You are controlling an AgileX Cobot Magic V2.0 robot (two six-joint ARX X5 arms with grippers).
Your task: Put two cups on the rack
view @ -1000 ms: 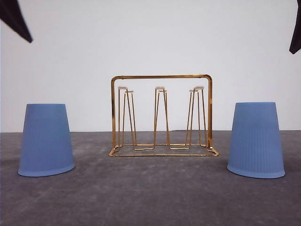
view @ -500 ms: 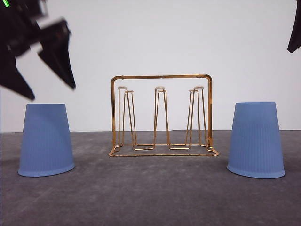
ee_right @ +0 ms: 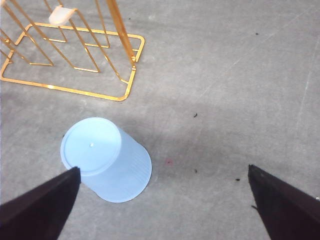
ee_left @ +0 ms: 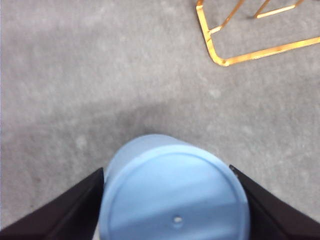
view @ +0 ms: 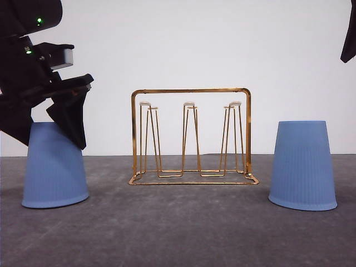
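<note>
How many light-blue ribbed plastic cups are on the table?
2: one light-blue ribbed plastic cup upside down left of the gold wire rack, between the left gripper's jaws; the other upside down right of it.

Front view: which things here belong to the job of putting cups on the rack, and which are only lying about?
Belong to the job:
- left cup, upside down, left hand around its top
- right cup, upside down, untouched
- rack, no cup on it yet

Lying about:
- nothing else on the grey table

The rack (view: 191, 136) stands on the table (view: 178, 233), with 1 cup (view: 54, 167) left of it and 1 cup (view: 303, 165) right of it.
</note>
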